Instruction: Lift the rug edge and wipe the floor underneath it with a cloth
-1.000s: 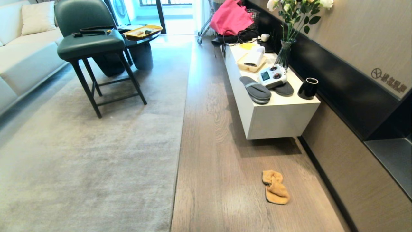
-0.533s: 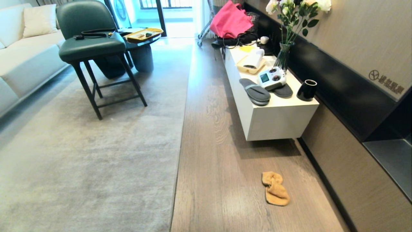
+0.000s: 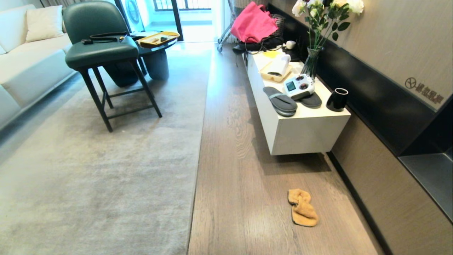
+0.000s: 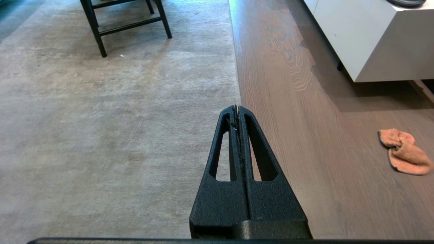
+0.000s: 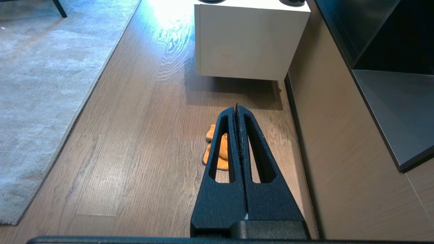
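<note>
Orange fuzz was partly blocked in the right wrist view, where the right gripper (image 5: pixel 236 107) hung pinched fully closed with nothing in it, covering half of the cloth (image 3: pixel 302 208). From the head view neither arm showed at all. That cloth was a crumpled little rag lying on the floor (image 3: pixel 240 170), well apart from the rug edge (image 3: pixel 199 148), which lay flat. Left gripper (image 4: pixel 236 107) was squeezed together too, empty, hanging over that border.
</note>
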{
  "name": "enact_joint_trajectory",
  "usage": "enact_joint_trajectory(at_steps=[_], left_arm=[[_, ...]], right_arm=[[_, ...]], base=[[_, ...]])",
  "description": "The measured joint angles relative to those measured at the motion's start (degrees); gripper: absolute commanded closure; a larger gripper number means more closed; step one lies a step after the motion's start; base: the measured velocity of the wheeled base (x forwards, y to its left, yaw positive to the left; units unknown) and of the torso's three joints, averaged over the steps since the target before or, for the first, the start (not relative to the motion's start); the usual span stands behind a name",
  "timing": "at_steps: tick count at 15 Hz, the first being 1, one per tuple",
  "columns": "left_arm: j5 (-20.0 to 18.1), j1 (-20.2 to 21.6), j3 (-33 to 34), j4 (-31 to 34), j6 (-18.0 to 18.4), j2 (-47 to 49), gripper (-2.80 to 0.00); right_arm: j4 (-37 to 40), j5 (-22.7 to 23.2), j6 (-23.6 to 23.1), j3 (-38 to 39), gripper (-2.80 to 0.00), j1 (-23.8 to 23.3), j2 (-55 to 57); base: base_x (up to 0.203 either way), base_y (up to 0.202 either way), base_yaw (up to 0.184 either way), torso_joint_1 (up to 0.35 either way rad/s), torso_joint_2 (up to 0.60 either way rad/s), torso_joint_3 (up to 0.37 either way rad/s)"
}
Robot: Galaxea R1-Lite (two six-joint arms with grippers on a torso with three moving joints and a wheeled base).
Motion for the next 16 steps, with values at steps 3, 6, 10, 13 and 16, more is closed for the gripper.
enact_joint_trajectory(at_steps=[3, 6, 10, 13, 16], left_arm=[[0.05, 0.0, 0.0, 0.0, -0.01, 0.0, 0.0], [0.02, 0.0, 0.0, 0.0, -0.04, 0.0, 0.0], [0.02, 0.0, 0.0, 0.02, -0.04, 0.0, 0.0], [0.02, 0.0, -0.02, 0.0, -0.04, 0.0, 0.0], [0.02, 0.0, 0.0, 0.0, -0.04, 0.0, 0.0]], right_arm=[[-0.01, 0.01, 0.06, 0.0, 0.0, 0.0, 0.0], [-0.04, 0.0, -0.11, 0.0, 0.0, -0.02, 0.0], [0.09, 0.0, -0.48, 0.0, 0.0, -0.05, 0.0], [0.03, 0.0, -0.22, 0.0, 0.0, -0.05, 0.0], [0.02, 0.02, -0.24, 0.0, 0.0, -0.04, 0.0]], base=[[0.0, 0.0, 0.0, 0.0, 0.0, 0.0], [0.0, 0.0, 0.0, 0.0, 0.0, 0.0], [0.0, 0.0, 0.0, -0.009, -0.04, -0.053], [0.0, 0.0, 0.0, -0.033, -0.32, -0.382], [0.0, 0.0, 0.0, -0.021, -0.4, -0.424]])
